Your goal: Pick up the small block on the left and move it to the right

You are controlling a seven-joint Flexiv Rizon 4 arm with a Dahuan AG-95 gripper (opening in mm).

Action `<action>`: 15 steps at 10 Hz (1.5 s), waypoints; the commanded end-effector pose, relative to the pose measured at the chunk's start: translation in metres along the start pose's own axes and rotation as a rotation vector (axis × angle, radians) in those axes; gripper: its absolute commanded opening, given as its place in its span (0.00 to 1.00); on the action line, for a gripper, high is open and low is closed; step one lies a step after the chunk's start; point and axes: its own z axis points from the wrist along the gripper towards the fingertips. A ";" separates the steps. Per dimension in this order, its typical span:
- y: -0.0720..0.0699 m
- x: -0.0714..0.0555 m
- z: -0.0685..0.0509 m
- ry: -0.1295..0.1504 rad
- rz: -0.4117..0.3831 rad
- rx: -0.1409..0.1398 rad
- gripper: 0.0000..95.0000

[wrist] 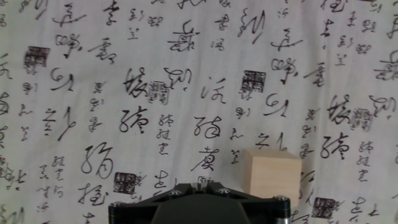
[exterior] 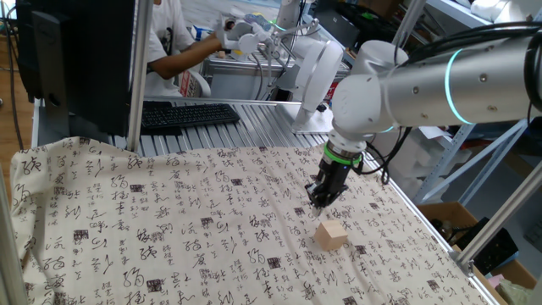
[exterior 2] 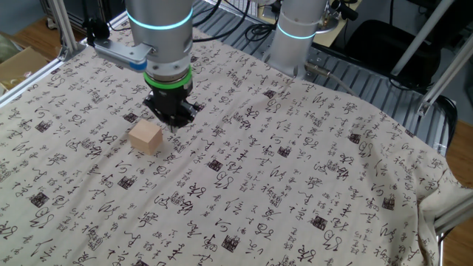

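The gripper (exterior 2: pixel 173 120) hovers low over the calligraphy-printed cloth (exterior 2: pixel 295 170), its fingertips drawn close together with nothing between them. The small block (exterior 2: pixel 145 137) sits on the cloth just beside the fingers, apart from them and not under them; in the hand view it lies off to one side of centre. Descending from here would likely miss or nudge the cube askew, since the jaws look too narrow to straddle it. The cloth lies wrinkled, which could tip the block. Bare cloth spreads widely around; the table edge (exterior: pixel 423 229) is near.
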 end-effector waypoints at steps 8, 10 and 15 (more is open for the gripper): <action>-0.012 -0.002 0.005 -0.005 0.003 -0.016 0.00; -0.012 -0.002 0.005 -0.003 0.010 -0.013 0.00; -0.012 -0.002 0.006 0.000 0.002 -0.021 0.00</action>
